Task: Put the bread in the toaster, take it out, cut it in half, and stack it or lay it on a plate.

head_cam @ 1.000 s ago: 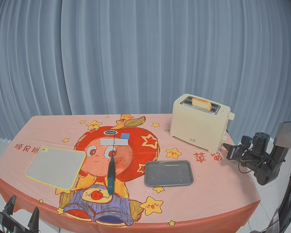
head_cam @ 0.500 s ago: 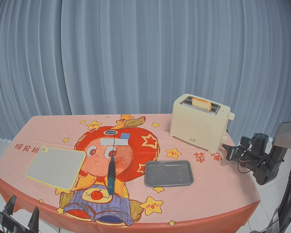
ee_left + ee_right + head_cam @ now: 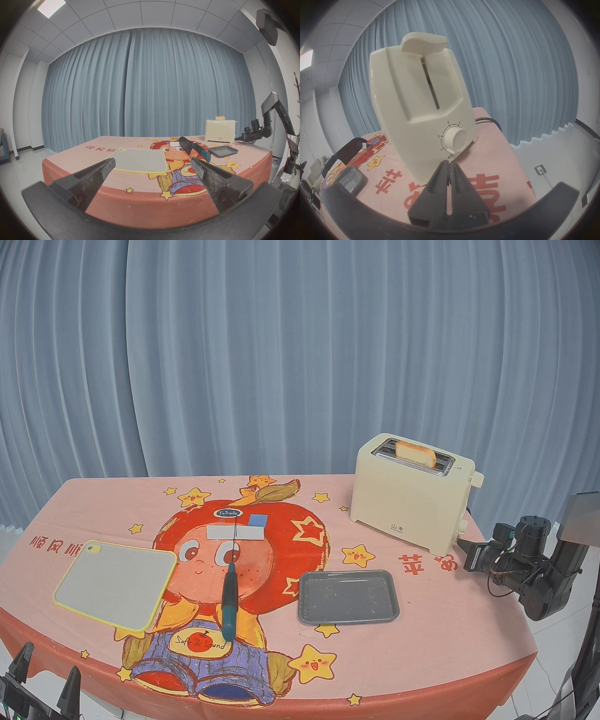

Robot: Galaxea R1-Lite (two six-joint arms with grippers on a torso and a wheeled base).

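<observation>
Bread [image 3: 415,454] stands in toaster [image 3: 409,496] slot, top edge exposed. Likely light, crisp, crumbly: pinch flat faces gently. Right gripper [image 3: 450,170] clenched, empty, beside dial [image 3: 455,139]. Left gripper [image 3: 152,161] released, off table [image 3: 78,156] edge.

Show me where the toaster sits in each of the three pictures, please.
Head view: toaster at the far right of the table, bread poking from its slot.
Left wrist view: toaster small and far across the table, just behind the grey tray.
Right wrist view: toaster close up, end-on, lever and dial facing the camera.
Shared landmark: the grey tray.
</observation>
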